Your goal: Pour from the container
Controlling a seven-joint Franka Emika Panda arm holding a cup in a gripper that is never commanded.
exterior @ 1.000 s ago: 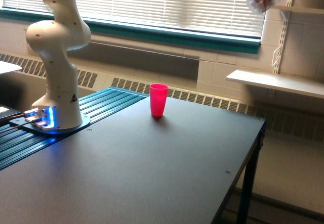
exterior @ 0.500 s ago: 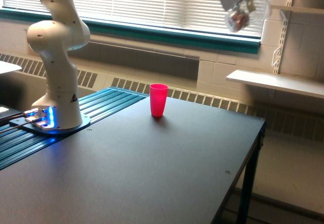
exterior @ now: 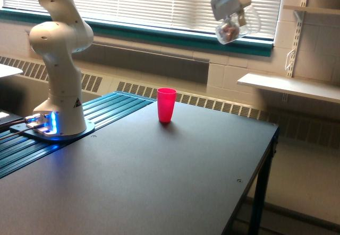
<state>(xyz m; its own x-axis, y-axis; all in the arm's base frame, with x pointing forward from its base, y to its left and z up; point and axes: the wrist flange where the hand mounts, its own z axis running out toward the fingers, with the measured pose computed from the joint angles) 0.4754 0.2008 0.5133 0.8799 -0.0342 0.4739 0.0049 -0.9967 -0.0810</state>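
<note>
Dark matte table (exterior: 175,182) under slatted window blinds (exterior: 159,1), with my cup carried high above it.

My gripper (exterior: 229,4) is clamped on the small clear rounded cup (exterior: 234,28), which hangs near the top of the exterior view, somewhat tilted, with brownish contents showing inside. From the opaque red-pink tapered plastic cup (exterior: 166,104) standing upright on the table, it sits at about one o'clock, well apart and far above. I judge this the carry-over step: next I need to bring the clear cup down toward seven o'clock, over the red rim, then tip it.
</note>
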